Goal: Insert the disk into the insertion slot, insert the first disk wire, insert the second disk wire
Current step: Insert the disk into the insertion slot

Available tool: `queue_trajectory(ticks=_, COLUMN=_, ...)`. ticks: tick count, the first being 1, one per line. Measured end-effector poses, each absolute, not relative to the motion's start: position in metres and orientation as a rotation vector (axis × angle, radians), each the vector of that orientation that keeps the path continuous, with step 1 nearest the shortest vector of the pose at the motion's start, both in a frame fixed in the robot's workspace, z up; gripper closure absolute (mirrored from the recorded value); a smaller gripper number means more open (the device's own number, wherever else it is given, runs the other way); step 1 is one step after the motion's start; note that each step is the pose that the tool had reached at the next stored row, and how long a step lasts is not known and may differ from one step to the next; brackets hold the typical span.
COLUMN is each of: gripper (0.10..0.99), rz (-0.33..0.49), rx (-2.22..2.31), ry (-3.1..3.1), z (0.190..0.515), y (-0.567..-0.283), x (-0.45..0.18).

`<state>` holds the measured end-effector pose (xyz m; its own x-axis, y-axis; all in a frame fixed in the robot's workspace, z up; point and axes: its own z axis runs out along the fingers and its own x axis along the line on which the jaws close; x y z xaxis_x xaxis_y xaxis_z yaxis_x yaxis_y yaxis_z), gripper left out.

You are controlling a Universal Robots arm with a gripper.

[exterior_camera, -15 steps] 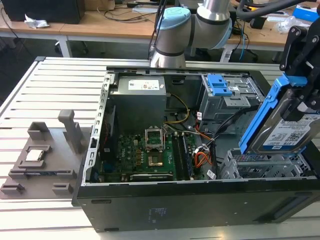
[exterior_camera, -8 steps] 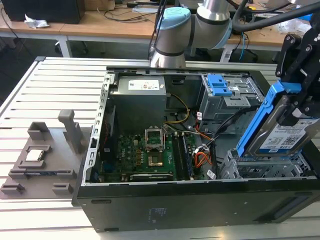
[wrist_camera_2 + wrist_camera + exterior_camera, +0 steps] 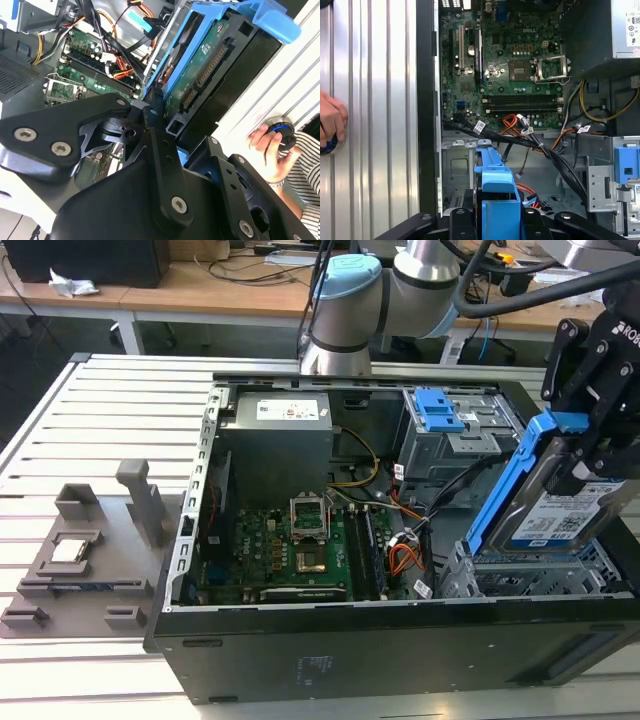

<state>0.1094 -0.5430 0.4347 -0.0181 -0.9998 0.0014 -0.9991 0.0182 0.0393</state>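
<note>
Flat grey hard drive with white label in bright blue plastic carrier (image 3: 560, 512), is held tilted by the black gripper (image 3: 588, 455), fingers clamped on its upper end, just above the boxy perforated silver drive cage (image 3: 500, 580) inside the open black computer case (image 3: 350, 660)

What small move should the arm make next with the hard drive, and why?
Probably a slow lowering while levelling the drive. The end effector grips the flat grey hard drive in its bright blue plastic carrier. The drive is tilted, with its lower edge at the top of the boxy silver perforated metal cage, and is not yet seated inside.
</note>
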Motion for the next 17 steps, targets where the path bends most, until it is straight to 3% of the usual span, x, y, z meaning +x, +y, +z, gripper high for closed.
queue_trajectory(ticks=17, gripper=0.722, rz=-0.042, rx=2.181, ry=-2.221, z=0.406, y=-0.543, x=0.109)
